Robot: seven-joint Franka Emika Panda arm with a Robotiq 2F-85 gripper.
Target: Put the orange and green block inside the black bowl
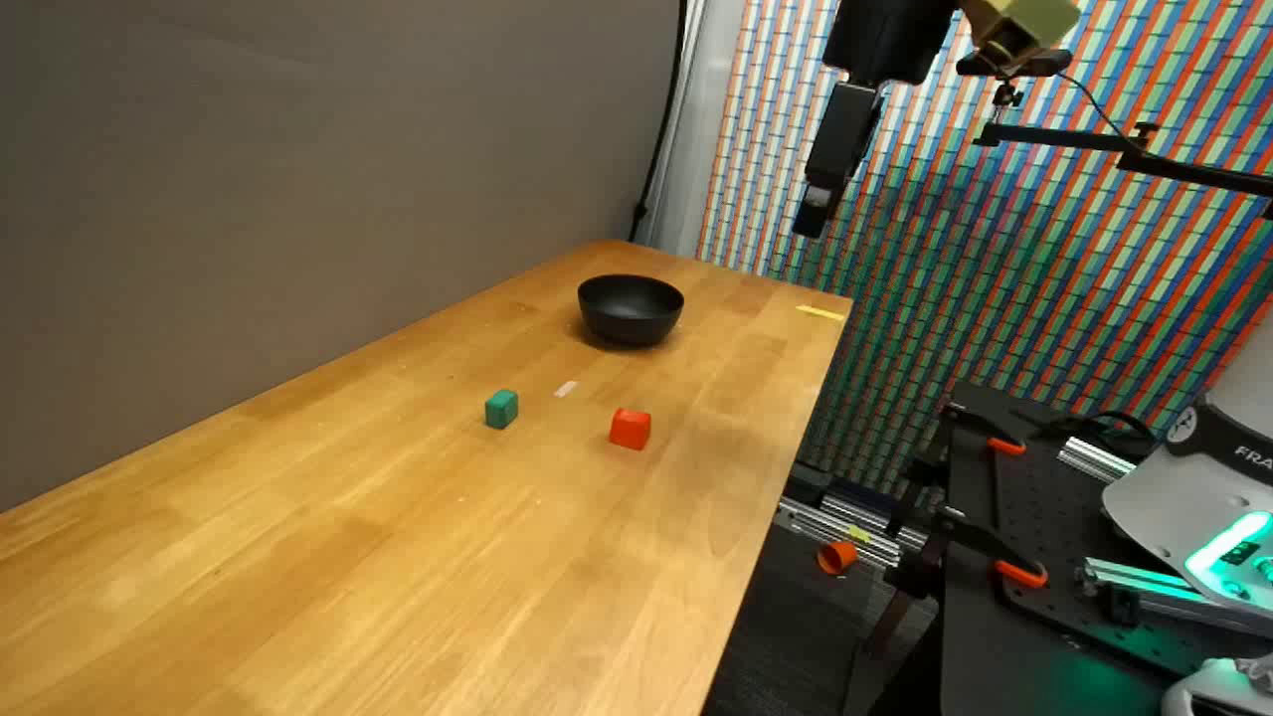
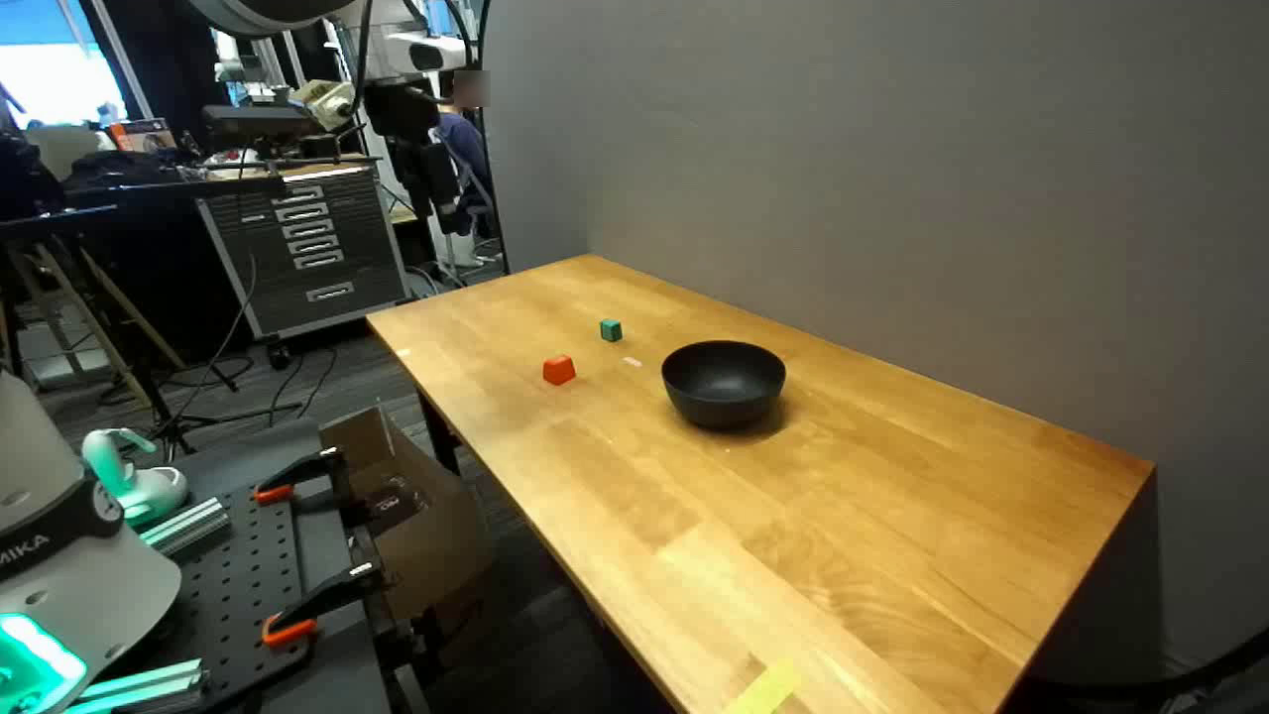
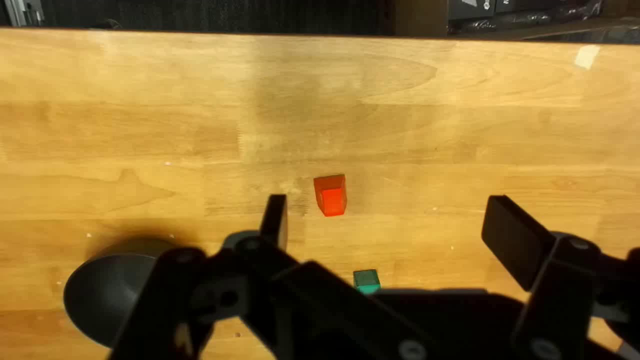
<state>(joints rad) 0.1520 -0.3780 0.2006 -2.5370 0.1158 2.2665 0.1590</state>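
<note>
Orange block and green block lie apart on the tabletop, the orange nearer the edge facing the robot base. The black bowl stands nearest the corner marked with yellow tape. The gripper hangs raised, jaws wide apart, holding nothing, its height hard to judge.

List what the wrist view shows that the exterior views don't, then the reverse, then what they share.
Only the wrist view shows the wide gap in the gripper, its jaws standing open. Only the exterior views show the robot's base and the gray backdrop. All share the gripper itself, orange block, green block, black bowl and table.
</note>
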